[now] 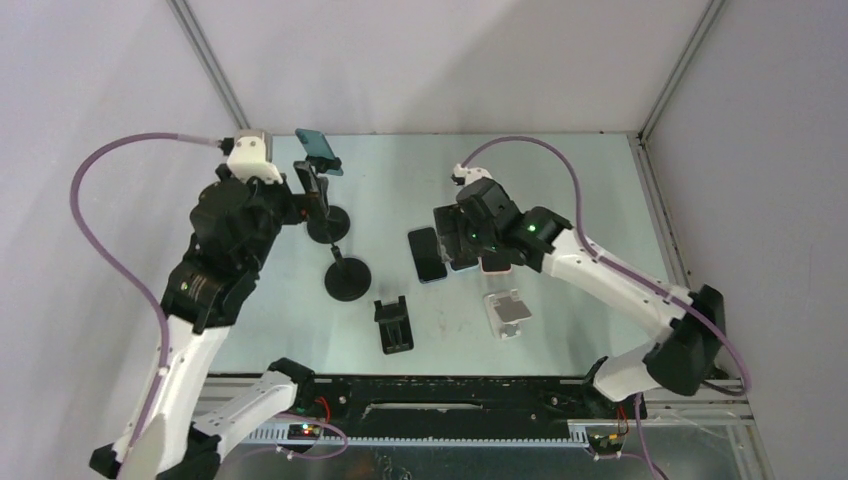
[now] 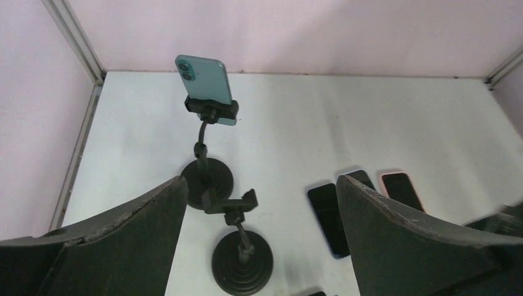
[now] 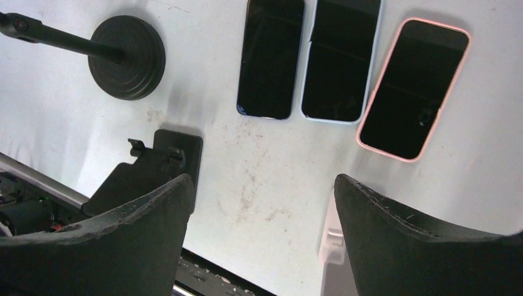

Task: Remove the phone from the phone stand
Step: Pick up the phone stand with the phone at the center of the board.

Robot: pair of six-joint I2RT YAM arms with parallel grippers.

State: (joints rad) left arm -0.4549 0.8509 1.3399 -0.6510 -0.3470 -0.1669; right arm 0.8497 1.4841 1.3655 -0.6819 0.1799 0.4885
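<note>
Phone (image 2: 204,80) on stand (image 2: 210,179), well beyond left gripper (image 2: 260,185)

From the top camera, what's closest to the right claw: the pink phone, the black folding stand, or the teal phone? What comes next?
From the right gripper:
1. Pink phone, flat on the table, partly under the arm.
2. Black folding stand, nearer the arms, toward the left.
3. Teal phone, raised up, far back left.
</note>
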